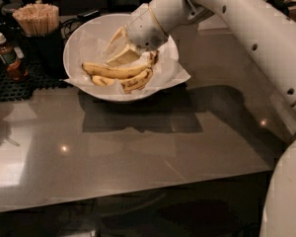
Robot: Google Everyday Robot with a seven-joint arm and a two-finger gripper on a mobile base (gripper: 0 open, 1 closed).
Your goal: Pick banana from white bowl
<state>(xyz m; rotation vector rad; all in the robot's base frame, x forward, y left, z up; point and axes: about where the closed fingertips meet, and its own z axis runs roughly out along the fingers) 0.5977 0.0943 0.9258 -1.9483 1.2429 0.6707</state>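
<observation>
Camera view, gripper (109, 55) fingers spread, empty, just above banana (113, 71) in white bowl (68, 53)

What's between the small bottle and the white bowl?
In the camera view, a dark cup of wooden sticks. The hand is inside the white bowl, above the bananas.

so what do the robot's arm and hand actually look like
The arm is a thick, smooth white tube with small dark dots along it, ending in a rounded white wrist ringed by a thin line. The hand, over the white bowl, has two pale cream wedge-shaped fingers. No loose cables show.
</observation>
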